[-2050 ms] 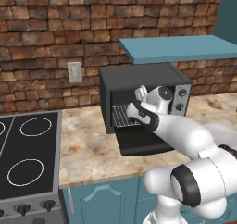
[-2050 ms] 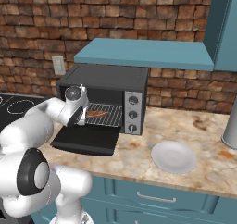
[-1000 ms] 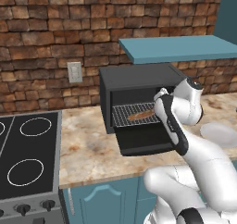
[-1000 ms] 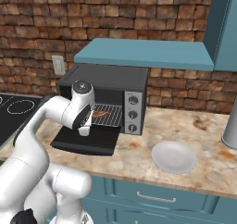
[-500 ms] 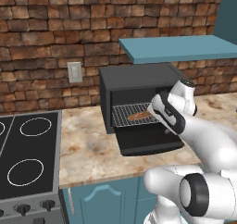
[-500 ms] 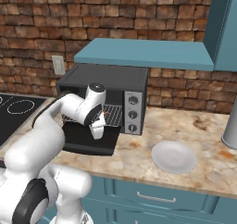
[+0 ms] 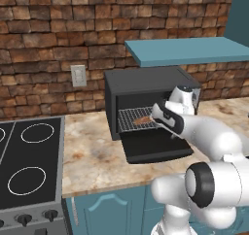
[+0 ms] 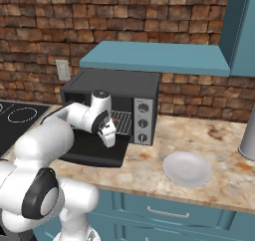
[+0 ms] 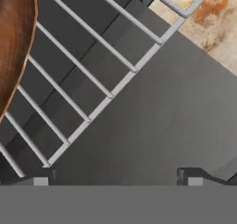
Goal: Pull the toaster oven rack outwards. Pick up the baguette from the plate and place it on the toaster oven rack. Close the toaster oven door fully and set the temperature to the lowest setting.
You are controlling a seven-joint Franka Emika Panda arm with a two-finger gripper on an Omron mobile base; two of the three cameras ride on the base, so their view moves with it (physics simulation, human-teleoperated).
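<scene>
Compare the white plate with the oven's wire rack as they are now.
The round white shallow plate is solid and bare, while the rectangular silvery wire rack is an open grid carrying the reddish-brown baguette. The plate lies on the speckled counter right of the dark grey toaster oven; the rack sits in its cavity. Both lie flat.

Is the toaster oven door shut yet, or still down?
Still down. The door lies flat on the counter in front of the toaster oven, and the baguette lies on the rack.
</scene>
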